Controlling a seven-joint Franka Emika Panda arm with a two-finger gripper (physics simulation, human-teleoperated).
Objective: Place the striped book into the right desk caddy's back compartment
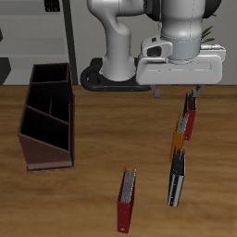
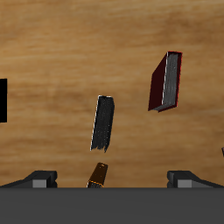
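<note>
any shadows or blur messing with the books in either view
Exterior view: sharp but coarse, soft even light; the arm overlaps the farthest red book, while the striped book is unobstructed. Wrist view: no glare, striped book crisp, faint shadow beside a red book; gripper fingers dark.

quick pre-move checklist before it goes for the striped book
1. Gripper empty: ok, nothing sits between the fingers in the wrist view.
2. Jaws open wide enough: ok, the two fingertips stand far apart in the wrist view.
3. Striped book free to grasp: ok, it stands on the table apart from the orange book and the red book nearer the table's front edge.
4. Gripper above the striped book: not ok, it hangs farther back, over the row's far end.
5. Right desk caddy back compartment free: ok, the compartments look empty.
6. Grip alignment with the spine: cannot tell.
</note>
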